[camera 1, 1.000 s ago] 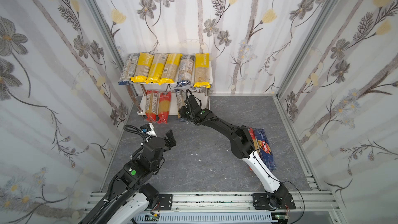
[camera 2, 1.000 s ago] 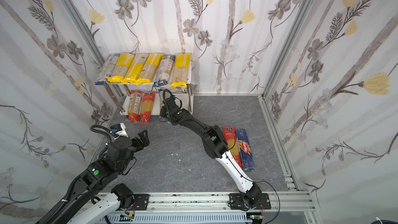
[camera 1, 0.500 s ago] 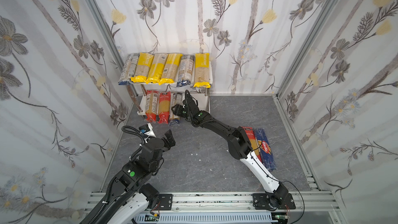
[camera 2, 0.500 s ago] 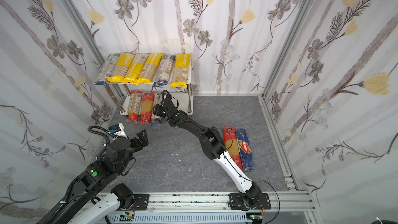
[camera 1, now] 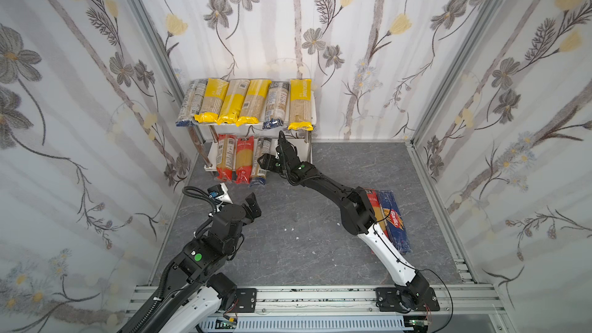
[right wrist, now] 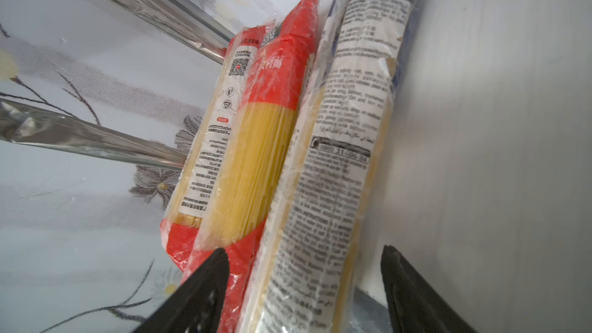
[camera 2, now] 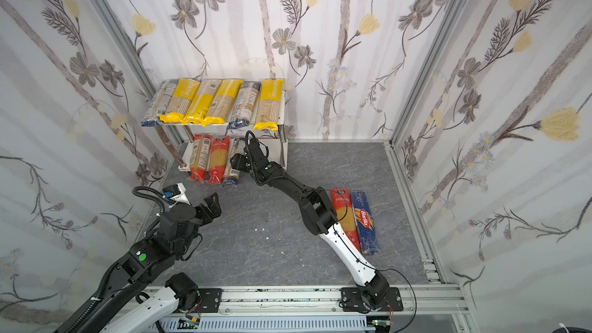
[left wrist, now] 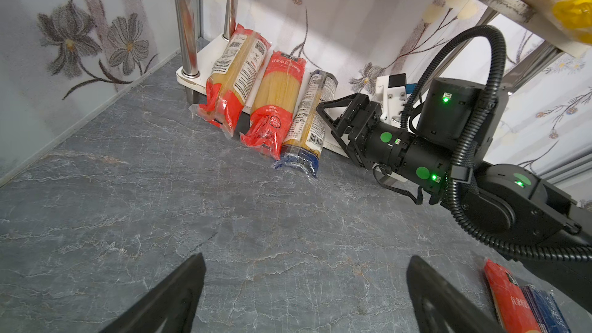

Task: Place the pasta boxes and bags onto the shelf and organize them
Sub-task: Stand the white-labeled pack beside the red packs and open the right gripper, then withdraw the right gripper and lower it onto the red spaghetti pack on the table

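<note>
Right claw (right wrist: 304,251) released: fingers spread either side of a clear spaghetti bag with dark-blue ends (right wrist: 336,155). The bag lies on the lower board of the white two-tier chrome-post shelf (camera 1: 313,110), beside two red-ended bags (camera 1: 222,161); their far ends are in view below the top board. Left claw (left wrist: 304,299) spread wide, empty, over the grey marbled surface (camera 1: 288,241), fingers cut off by the frame. Right arm covers part of a red-ended bag (camera 2: 344,216) beside the dark blue Barilla pack (camera 2: 365,222).

a dark grey, marble-veined floor slab (camera 1: 288,261), with a few tiny white crumbs (camera 1: 291,229) near its middle, is enclosed by white wall panels printed with grey and yellow flowers (camera 1: 352,27) and a silver aluminium rail (camera 1: 320,296) along the front.
</note>
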Robot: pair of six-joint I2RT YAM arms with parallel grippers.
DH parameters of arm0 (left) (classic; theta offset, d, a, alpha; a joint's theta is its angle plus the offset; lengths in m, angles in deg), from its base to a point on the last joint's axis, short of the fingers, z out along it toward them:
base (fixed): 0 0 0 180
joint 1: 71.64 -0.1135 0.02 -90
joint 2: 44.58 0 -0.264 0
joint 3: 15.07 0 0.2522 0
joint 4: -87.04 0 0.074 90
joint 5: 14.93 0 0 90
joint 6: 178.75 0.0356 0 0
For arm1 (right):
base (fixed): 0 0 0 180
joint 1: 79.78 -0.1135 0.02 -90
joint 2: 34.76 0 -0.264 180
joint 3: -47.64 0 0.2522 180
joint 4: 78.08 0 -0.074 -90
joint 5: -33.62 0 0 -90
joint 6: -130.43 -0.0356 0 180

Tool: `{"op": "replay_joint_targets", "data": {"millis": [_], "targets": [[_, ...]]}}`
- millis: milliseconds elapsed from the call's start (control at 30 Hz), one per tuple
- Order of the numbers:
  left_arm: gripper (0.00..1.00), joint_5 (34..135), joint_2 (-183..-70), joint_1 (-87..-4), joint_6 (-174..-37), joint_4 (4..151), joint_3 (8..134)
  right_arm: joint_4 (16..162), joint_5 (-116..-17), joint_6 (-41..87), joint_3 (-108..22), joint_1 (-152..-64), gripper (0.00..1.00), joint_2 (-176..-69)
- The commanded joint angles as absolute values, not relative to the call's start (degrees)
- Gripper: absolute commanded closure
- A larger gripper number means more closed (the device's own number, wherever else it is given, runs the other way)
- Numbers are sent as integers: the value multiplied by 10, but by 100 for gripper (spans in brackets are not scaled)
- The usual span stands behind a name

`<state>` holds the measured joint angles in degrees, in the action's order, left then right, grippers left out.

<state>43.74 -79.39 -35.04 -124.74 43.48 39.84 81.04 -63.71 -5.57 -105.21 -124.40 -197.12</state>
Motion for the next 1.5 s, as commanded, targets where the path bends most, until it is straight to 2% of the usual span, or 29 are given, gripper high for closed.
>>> {"op": "replay_joint_targets", "data": {"millis": [0,367,467,700,867,1000,1133,1467], "targets": [[0,435,-791,-351,-1249,436,406,808,-658,-18,-1002,-1246,23,-1893],[0,471,-799,-352,-1265,438,412,828,-676,45,-751,-1247,13,-1701],[0,497,-814,-351,-1266,439,410,800,-643,65,-682,-1253,13,-1650],[0,518,-818,-323,-1314,447,383,830,-566,74,-408,-1284,14,-1489],[0,512,-849,-256,-1355,469,353,840,-520,57,-249,-1293,13,-1371],[0,463,-903,-159,-1402,488,344,828,-474,40,-146,-1293,13,-1280],[0,426,-958,-100,-1418,508,367,824,-455,20,-55,-1284,13,-1197],[0,399,-1118,-22,-1400,584,436,722,-359,-49,59,-1277,13,-1039]]}}
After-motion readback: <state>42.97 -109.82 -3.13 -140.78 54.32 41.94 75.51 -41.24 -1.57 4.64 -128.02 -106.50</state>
